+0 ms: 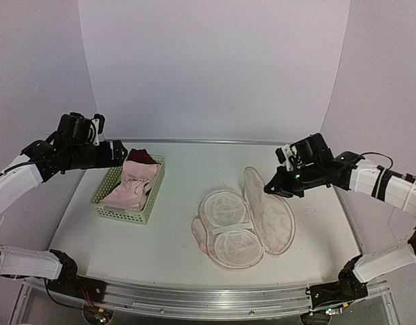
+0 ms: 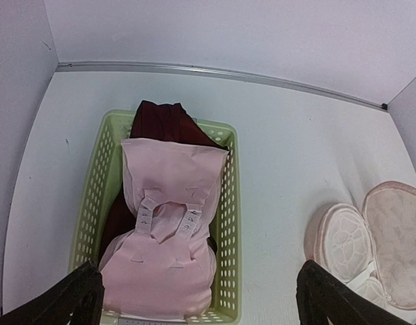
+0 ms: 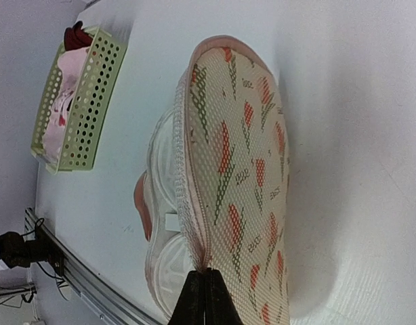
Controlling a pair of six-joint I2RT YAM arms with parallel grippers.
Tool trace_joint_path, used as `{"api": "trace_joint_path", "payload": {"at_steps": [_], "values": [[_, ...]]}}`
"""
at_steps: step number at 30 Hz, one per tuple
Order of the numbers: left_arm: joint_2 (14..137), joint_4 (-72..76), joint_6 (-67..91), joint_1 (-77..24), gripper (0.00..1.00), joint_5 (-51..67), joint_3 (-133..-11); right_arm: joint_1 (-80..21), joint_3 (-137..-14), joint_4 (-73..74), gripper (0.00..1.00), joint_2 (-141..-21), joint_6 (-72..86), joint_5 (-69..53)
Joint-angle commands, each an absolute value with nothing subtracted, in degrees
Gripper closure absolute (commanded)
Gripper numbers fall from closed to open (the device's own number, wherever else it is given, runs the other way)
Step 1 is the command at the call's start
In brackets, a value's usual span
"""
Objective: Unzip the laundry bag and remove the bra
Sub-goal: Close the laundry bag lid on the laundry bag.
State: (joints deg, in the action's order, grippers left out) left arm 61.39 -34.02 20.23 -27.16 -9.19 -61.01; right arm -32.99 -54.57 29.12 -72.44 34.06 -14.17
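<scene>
My right gripper [image 3: 204,274] is pinched shut on the rim of the bag [image 1: 269,217], which lies unzipped. The printed flap [image 3: 235,169] stretches straight out from my fingertips. To its left, the other half holds two round white mesh cups [image 1: 227,227]. I cannot tell whether they are the bra. My left gripper [image 1: 118,153] is spread wide, holding nothing. Just below it, a green basket [image 2: 228,203] holds a pink garment [image 2: 167,203] lying over a dark red one [image 2: 160,118].
</scene>
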Motion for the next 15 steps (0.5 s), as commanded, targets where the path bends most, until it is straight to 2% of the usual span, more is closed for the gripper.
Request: {"api": "trace_joint_path", "payload": {"at_steps": [1,15], "values": [[59.62,-32.03,19.63,-26.81,0.0,-9.25,-60.23,-36.68,-59.56,27.55,1.0,-75.91,34.76,-15.15],[59.58,-31.63,19.95,-26.81,0.01,-7.74,-59.24,-49.33,-66.59,16.51,1.0,-92.33,39.71,-18.89]]}}
